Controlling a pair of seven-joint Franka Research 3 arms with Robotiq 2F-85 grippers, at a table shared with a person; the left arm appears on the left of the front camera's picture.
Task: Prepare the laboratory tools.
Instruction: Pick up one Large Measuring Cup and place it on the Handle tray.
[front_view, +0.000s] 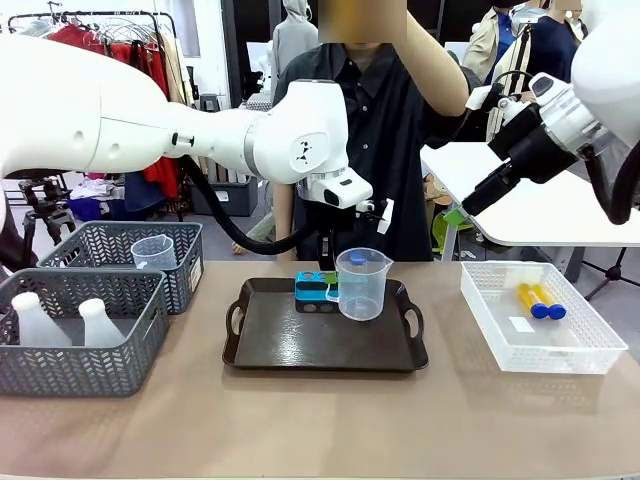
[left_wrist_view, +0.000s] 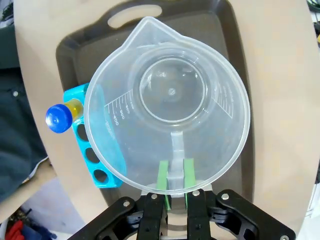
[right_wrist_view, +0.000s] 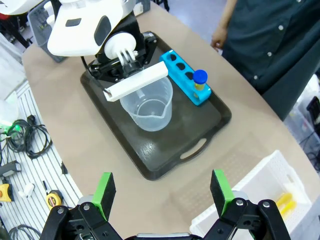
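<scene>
Left gripper (left_wrist_view: 175, 172): clenched on the handle (left_wrist_view: 176, 145) of the measuring beaker (left_wrist_view: 170, 95); both green pads press flat against the handle strip, and the gripper points straight down over it.

Measuring beaker: upright and empty, held above the dark tray (front_view: 300, 345) at the middle of the tabletop (front_view: 320, 420); its base has yet to meet the tray floor.

Blue rack (left_wrist_view: 92, 152): just beside the beaker on the side towards the person; from above, the beaker rim overlaps one long edge of the rack. One capped tube (left_wrist_view: 60, 117) stands in an end hole; three holes are free.

Right gripper (right_wrist_view: 162, 192): released, jaws wide, held high above the tabletop and well apart from everything on it.

Governing relation: the handle lies directly between the left pads, on the side opposite the spout, with the beaker axis vertical. A straight upward retreat after release should therefore clear the rim; a sideways retreat towards the rack risks knocking the beaker or the tube.

Remaining stock: two tubes (front_view: 535, 300) lie flat, side by side, in the white lattice tray (front_view: 590, 350) on the robot's right. Their long axes are roughly parallel; the right arm is the nearer one.
</scene>
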